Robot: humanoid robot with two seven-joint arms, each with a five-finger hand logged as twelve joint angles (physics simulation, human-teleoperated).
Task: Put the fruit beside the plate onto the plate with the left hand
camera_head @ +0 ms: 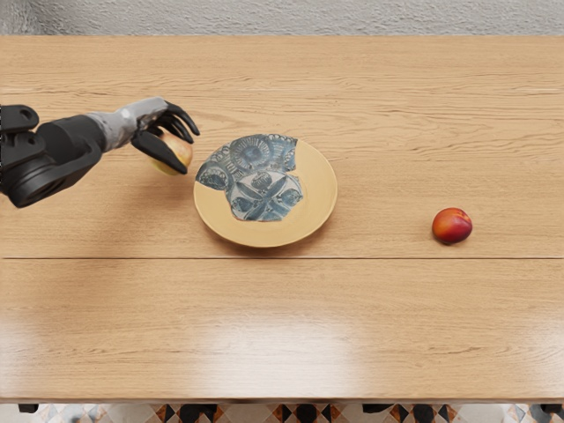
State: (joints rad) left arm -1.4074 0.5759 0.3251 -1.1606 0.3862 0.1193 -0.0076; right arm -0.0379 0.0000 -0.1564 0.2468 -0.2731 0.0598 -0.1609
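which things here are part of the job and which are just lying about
Part of the job:
- left hand, fingers curled around the yellow fruit
- yellow fruit, just left of the plate
- plate, nothing on it yet

Just lying about:
- red fruit, alone on the table, well off to the plate's right

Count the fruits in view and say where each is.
2. The yellowish fruit is grasped by the left hand, just left of the plate; the red fruit lies on the table right of the plate. None looks hidden.
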